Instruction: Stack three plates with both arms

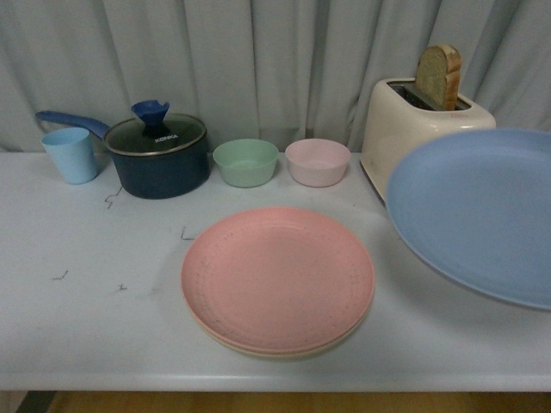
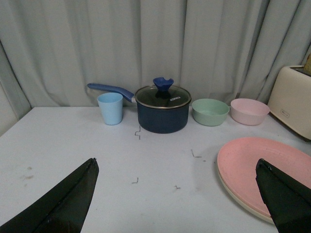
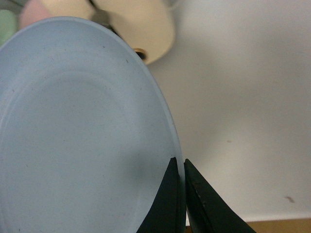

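Closest in: left fingers (image 2: 63, 204) spread wide apart, nothing between them, held above the tabletop (image 1: 86, 284) and pointed toward the pot. Right fingers (image 3: 201, 213) pinched nearly together on the edge of the blue plate (image 1: 482, 215), with the rim caught in the narrow gap between them.

Blue plate held up clear of the tabletop on the right side, tilted, partly cut off by the edge of the front view. Well apart from the other two plates, and overlapping the lower right of the toaster (image 1: 413, 129) in that view.

Near the front edge, about the middle: pink plate (image 1: 277, 277) lying flat on top of the cream plate (image 1: 284, 351). Only a thin crescent of the cream rim visible underneath.

To the left of that stack, bare tabletop with a few small dark marks.

Further back, in a row from left to right: light blue cup (image 1: 71, 155) just beside the handle of a dark blue pot (image 1: 159, 168) with a glass lid and blue knob. Then a green bowl (image 1: 245, 162) and a pink bowl (image 1: 317, 161) side by side, then the cream toaster with a slice of bread (image 1: 439, 76) standing up out of a slot.

Behind everything, a grey curtain (image 1: 258, 60).
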